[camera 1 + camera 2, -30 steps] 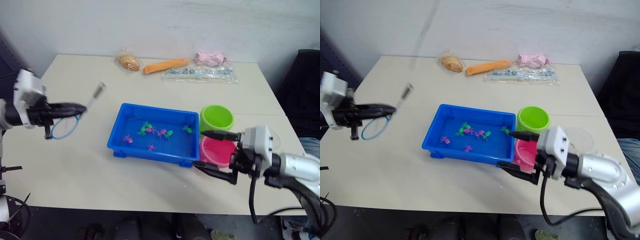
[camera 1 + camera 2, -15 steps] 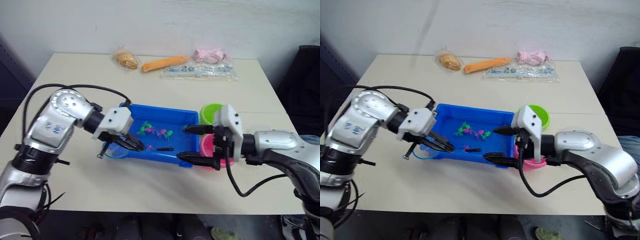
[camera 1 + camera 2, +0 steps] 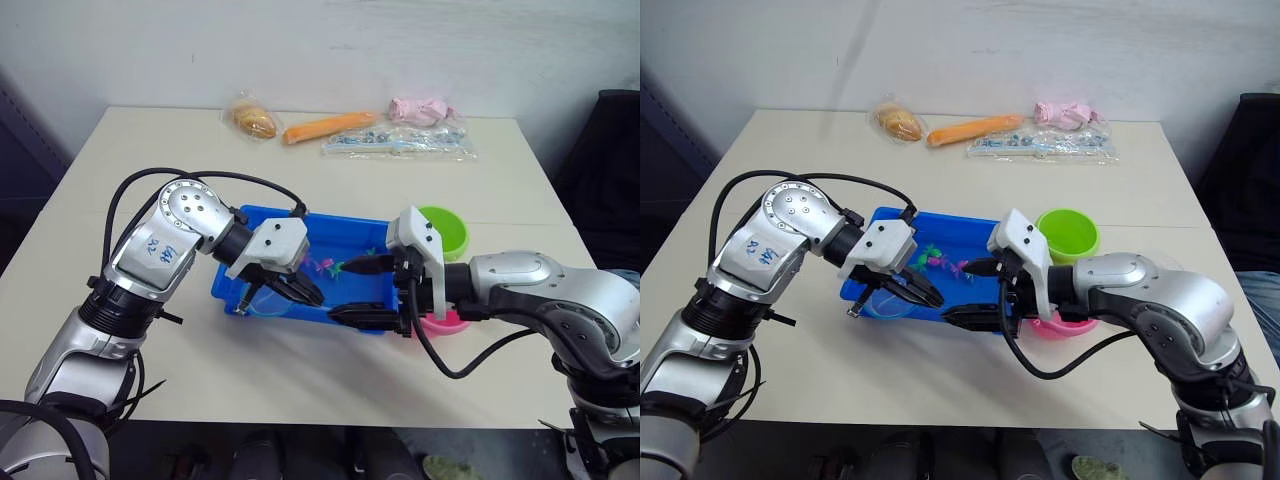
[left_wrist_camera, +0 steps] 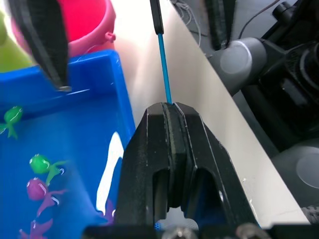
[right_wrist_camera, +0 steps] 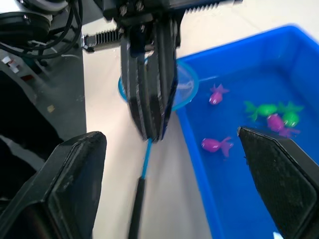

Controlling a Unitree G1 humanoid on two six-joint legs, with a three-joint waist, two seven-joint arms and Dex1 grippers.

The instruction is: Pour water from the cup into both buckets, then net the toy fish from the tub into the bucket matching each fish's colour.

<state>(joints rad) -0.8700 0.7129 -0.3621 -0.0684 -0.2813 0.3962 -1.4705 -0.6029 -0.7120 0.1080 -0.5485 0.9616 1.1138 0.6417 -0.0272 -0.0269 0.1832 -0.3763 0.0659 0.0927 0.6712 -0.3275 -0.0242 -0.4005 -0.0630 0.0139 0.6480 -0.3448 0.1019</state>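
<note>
Buckets: two, on the desk at the tub's right end. Lime green bucket [image 3: 441, 229] was farther from the robot; pink bucket [image 3: 440, 318] nearer and mostly hidden behind the right arm.
Tub: one blue tub [image 3: 975, 228], near the desk's middle, holding water.
Toy fish: in the right wrist view five could be counted, three pink fish [image 5: 217, 145] and two green fish [image 5: 260, 108]; one more green fish [image 4: 10, 116] lay nearer the bucket end in the left wrist view (total uncertain, arms covered part of the tub).
Net: one. Blue ring [image 5: 182, 88] hung over the tub's front rim; its thin handle [image 4: 162, 47] ran between the left fingers.
Left gripper [image 3: 301, 291]: clamped on the net handle, at the tub's front rim.
Right gripper [image 3: 362, 292]: fingers spread wide with the net handle's black end between them, over the tub's right end.
Far edge of desk: one bagged bread roll [image 3: 255, 121], one orange carrot-shaped item [image 3: 330, 127], one pink bundle [image 3: 424, 108], one clear packet [image 3: 400, 146] (contents too small to make out).
Writing: blue marks on the left arm's silver shell [image 3: 158, 246], not legible.
</note>
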